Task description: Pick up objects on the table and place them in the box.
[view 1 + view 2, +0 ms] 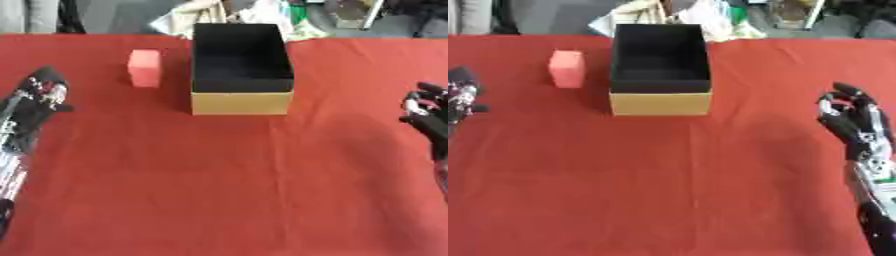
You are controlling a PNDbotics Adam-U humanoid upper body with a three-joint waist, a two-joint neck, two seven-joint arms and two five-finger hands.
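Pink block (144, 68) upright on red cloth (227, 175), just left of open box (241, 70), untouched. Left hand (42, 92) nearest, empty, fingers relaxed; likely placed to reach. Right hand (852, 117) idle, fingers loosely spread.

Both eye views look down from your robot's head, facing forward across the red table (227, 190). They share the box (241, 70) at upper centre; the right eye view sits slightly rightward, shifting everything left.
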